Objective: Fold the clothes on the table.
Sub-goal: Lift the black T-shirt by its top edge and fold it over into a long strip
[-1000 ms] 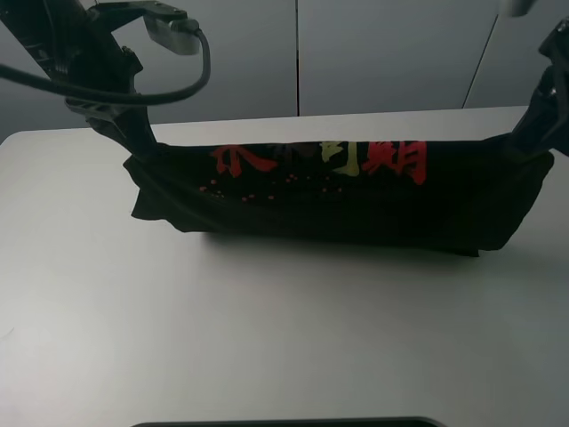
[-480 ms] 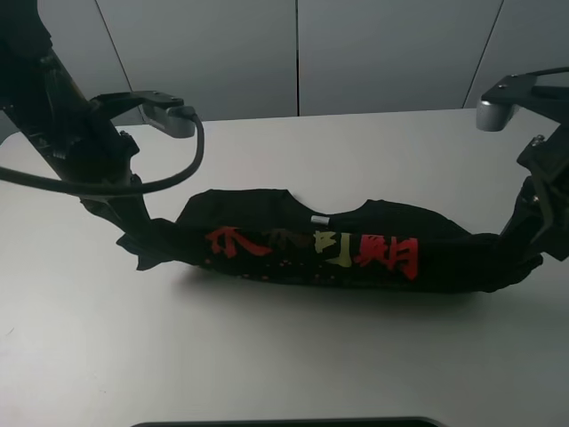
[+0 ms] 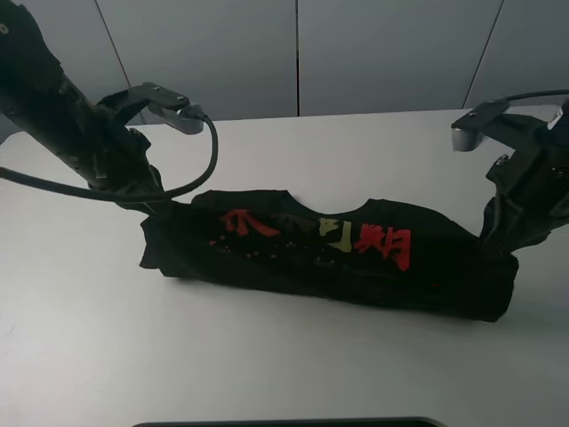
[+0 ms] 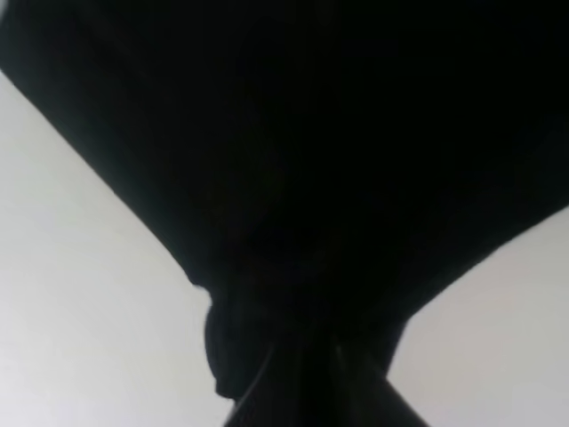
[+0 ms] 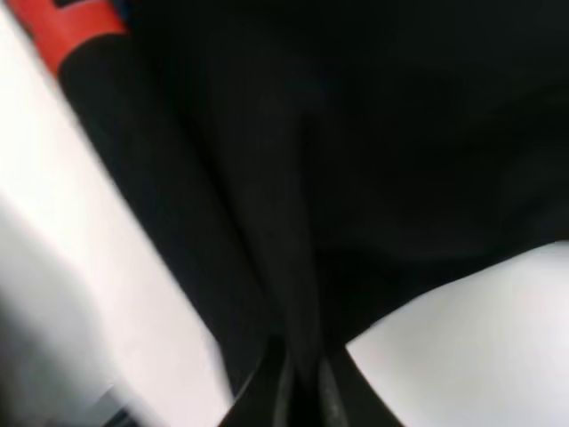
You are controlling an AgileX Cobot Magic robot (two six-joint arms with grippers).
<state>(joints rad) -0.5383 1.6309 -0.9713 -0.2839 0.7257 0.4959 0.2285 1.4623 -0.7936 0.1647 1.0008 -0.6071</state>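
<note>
I see the black T-shirt (image 3: 329, 258) lying as a long folded band across the white surface (image 3: 267, 356), printed characters (image 3: 316, 238) facing up, my left gripper (image 3: 153, 210) clenched on one end of it — my right gripper (image 3: 498, 233) clenched on the opposite end.

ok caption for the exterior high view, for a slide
Left gripper and right gripper hold the ends of the black T-shirt on the white table.

High camera: looks down over table (image 3: 267, 356) toward wall (image 3: 382, 53), clothes (image 3: 329, 258) mid-frame. Wrist cameras: each very near one end of clothes, probably; dark, blurred. All three share the clothes.
</note>
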